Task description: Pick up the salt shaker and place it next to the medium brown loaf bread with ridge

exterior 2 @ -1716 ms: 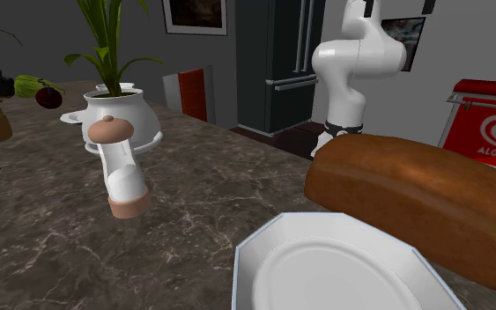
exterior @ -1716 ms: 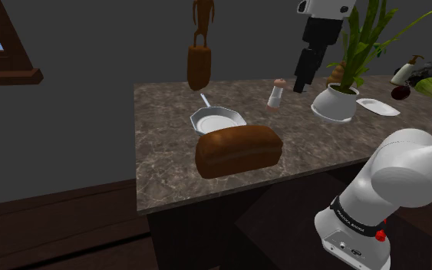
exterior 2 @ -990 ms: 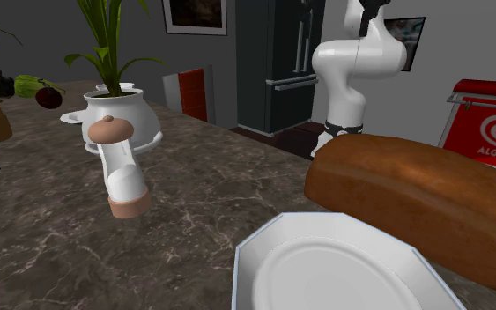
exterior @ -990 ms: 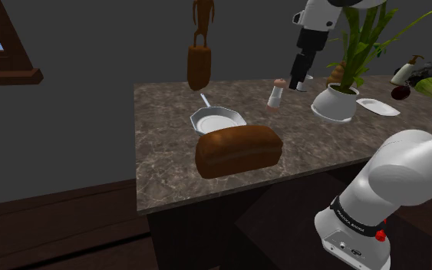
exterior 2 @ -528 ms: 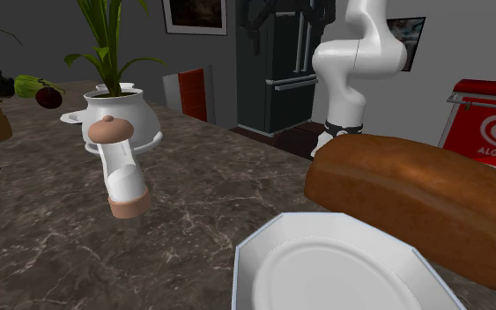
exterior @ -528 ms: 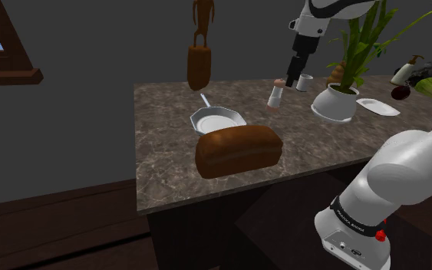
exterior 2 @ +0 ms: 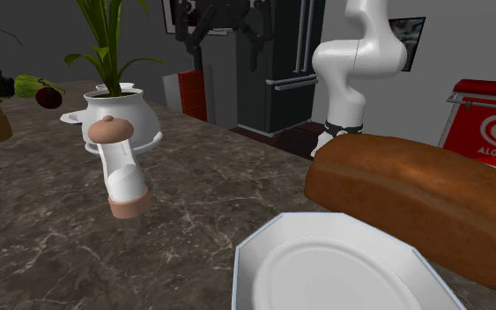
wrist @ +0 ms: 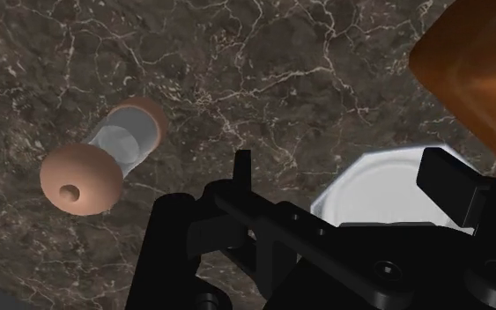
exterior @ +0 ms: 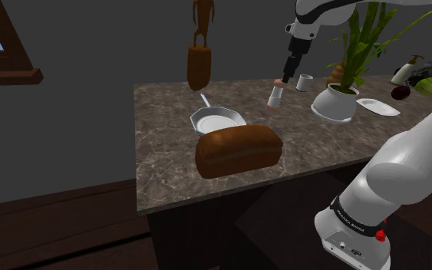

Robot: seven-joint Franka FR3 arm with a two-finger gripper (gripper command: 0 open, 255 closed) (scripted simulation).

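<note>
On the dark marbled desk [exterior: 168,130], the brown ridged loaf [exterior: 239,150] lies frontmost, the white octagonal pan [exterior: 217,120] just behind it. Further back — between pan and white plant pot [exterior: 335,102] — stands the tan-capped salt shaker [exterior: 275,95], below the black hand [exterior: 286,77].

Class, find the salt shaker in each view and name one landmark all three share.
Shoulder view: salt shaker near the counter's far edge, just below the pincer.
Second exterior view: left of centre.
Wrist view: beside the open pincer, unheld.
Shared landmark: the brown loaf.

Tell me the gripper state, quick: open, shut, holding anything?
Gripper: open, fingers apart, holding nothing; the salt shaker is not between them.
</note>
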